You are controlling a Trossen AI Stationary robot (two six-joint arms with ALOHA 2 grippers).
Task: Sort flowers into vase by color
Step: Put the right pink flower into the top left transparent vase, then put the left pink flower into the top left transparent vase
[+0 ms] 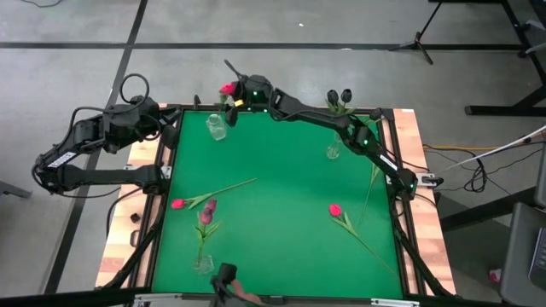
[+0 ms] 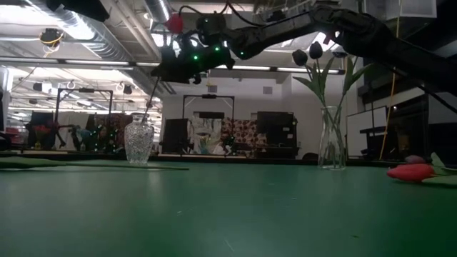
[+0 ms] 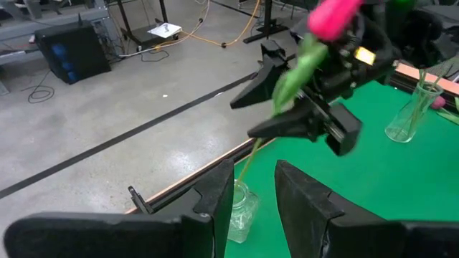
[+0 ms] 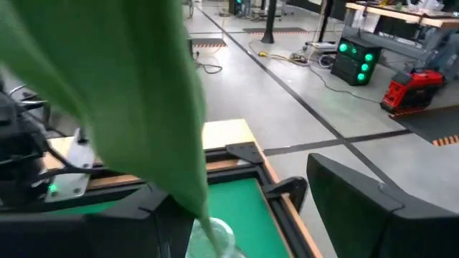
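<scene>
Green felt table (image 1: 281, 213) at frame centre. Right gripper (image 1: 232, 104), upper centre, jaws spread around a pink tulip (image 1: 227, 89) whose stem reaches the small glass vase (image 1: 217, 128); contact with the fingers unclear. Left gripper (image 1: 162, 119), upper left, jaws partly parted, apparently empty. Dark tulips (image 1: 339, 98) stand in the upper-right vase (image 1: 333, 151).

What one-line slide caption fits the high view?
Right gripper, jaws open, has released a pink tulip into the small glass vase at the green table's far edge.
</scene>
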